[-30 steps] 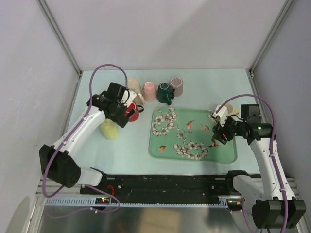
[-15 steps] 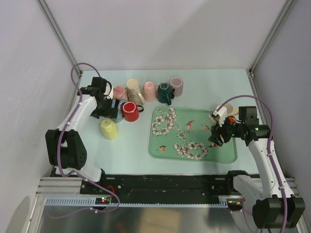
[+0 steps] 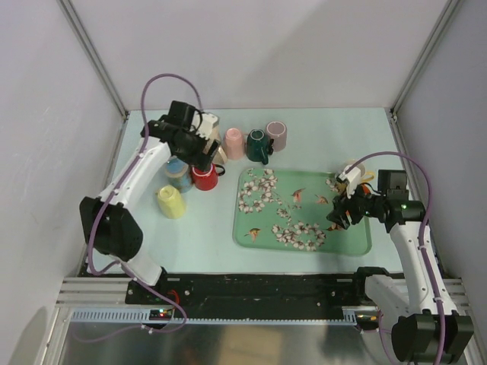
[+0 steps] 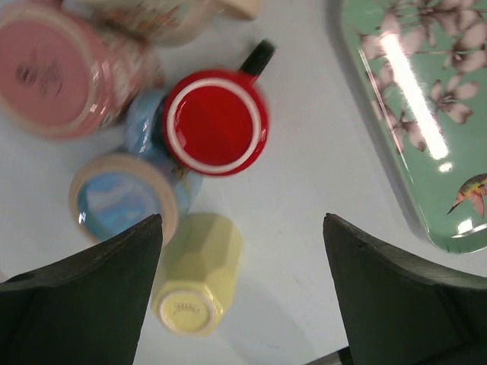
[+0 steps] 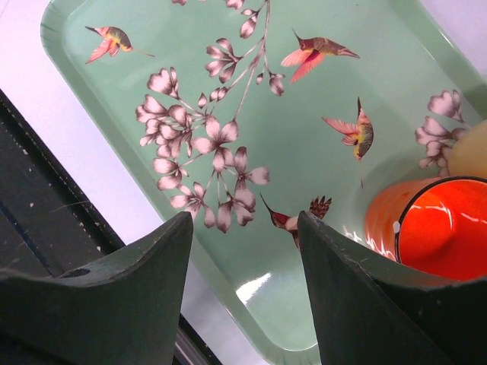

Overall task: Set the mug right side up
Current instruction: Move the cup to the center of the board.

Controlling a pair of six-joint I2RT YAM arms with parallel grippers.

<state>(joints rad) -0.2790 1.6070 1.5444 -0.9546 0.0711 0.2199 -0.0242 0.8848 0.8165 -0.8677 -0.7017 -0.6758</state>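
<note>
A red mug (image 4: 214, 122) with a black handle stands upside down, base up, on the table; it also shows in the top view (image 3: 204, 177). My left gripper (image 4: 243, 220) is open and empty, high above the mug cluster (image 3: 204, 149). A yellow mug (image 4: 194, 281) shows its base to the wrist camera. A blue mug (image 4: 122, 201) with a tan rim touches the red one. A pink mug (image 4: 53, 72) shows its base. My right gripper (image 5: 243, 217) is open and empty over the tray's front right part (image 3: 340, 213).
A green flowered tray (image 3: 304, 228) lies right of centre, with an orange mug (image 5: 434, 228) at its right end. Pink (image 3: 234, 142), dark green (image 3: 259, 144) and mauve (image 3: 276, 135) mugs stand in a row behind the tray.
My left gripper has swung left, then moved back and up over the cluster. The right arm has barely moved.
</note>
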